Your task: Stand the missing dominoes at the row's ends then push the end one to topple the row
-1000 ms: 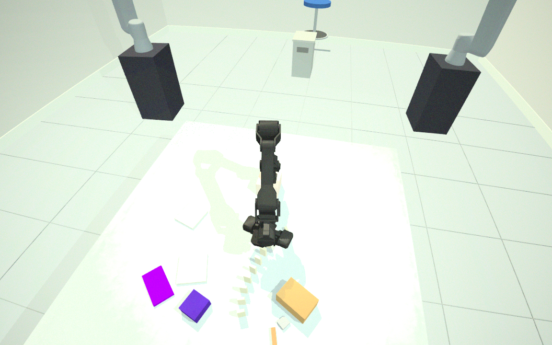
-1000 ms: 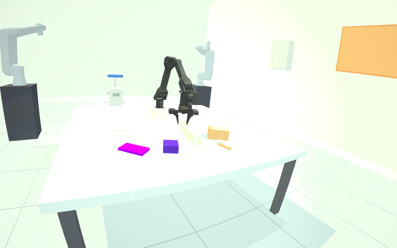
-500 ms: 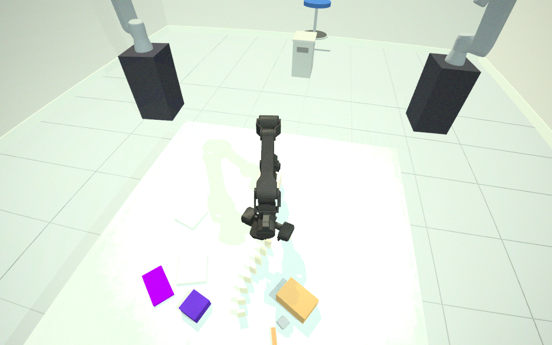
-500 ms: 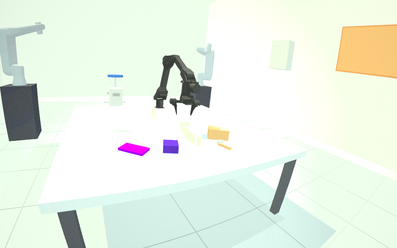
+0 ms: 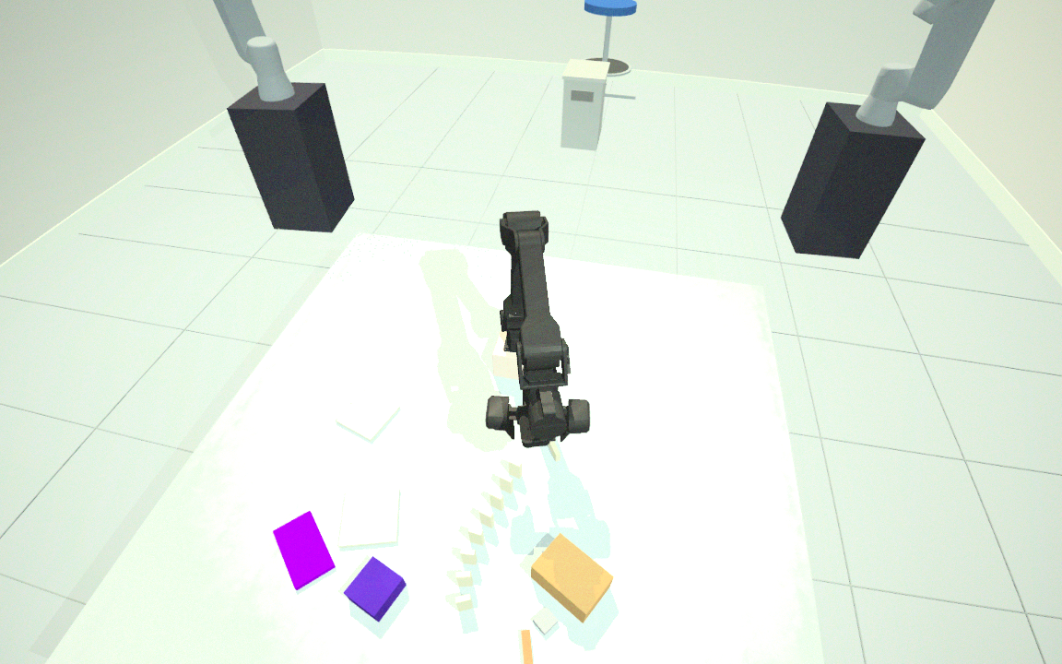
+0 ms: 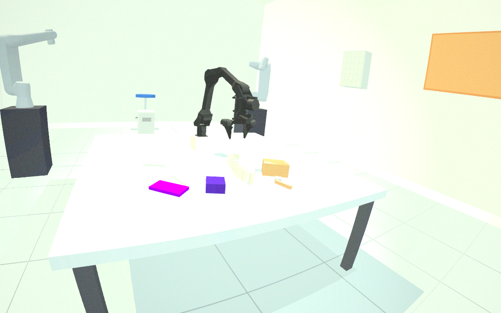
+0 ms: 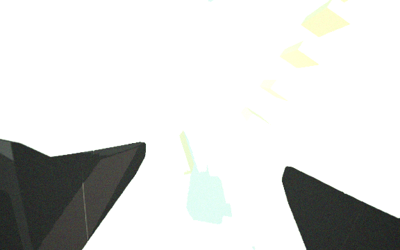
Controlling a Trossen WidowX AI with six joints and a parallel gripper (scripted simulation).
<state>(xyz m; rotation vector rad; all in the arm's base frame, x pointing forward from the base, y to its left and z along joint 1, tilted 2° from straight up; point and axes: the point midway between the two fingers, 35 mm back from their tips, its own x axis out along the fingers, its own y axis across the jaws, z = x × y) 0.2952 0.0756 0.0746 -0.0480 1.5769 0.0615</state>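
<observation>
The black fingers (image 5: pixel 538 417) (image 6: pixel 237 138) are wide apart above the small cream block-shaped domino (image 5: pixel 554 450) (image 7: pixel 187 151) near the row's end, which looks light, hard and tippy, so pinch its long sides softly.
</observation>
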